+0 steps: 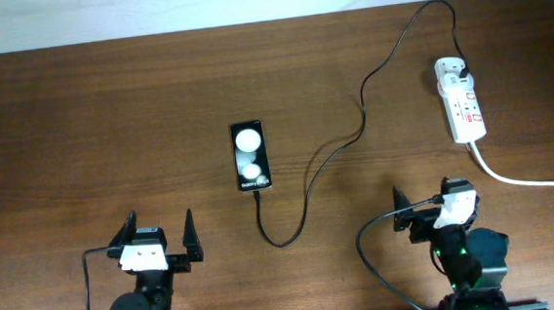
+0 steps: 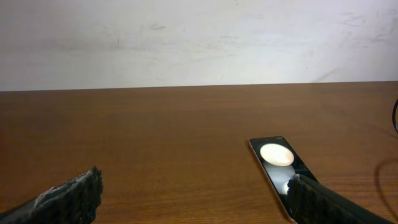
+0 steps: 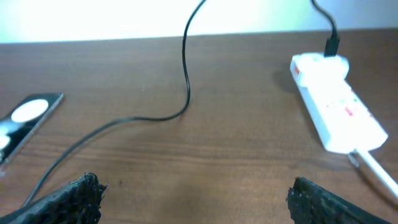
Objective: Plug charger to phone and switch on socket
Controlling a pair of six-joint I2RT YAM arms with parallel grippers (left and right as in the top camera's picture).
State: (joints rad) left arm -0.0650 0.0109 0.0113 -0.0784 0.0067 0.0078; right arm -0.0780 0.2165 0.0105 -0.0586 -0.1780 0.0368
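place: a robotics lab or test bench was suggested.
surface: a dark wood-grain table (image 1: 78, 110) was set against a bare white wall (image 2: 199, 37).
equipment: a left arm (image 1: 143, 303) and a right arm (image 1: 472, 259) were seen at the near edge.

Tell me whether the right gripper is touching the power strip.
Apart. The overhead view shows bare table between the right gripper and the power strip.

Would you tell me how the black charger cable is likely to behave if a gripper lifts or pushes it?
The charger is thin and lies in loose curves, so it will probably flop and sag. Its ends seem to reach the phone and socket, so pulling may drag the phone.
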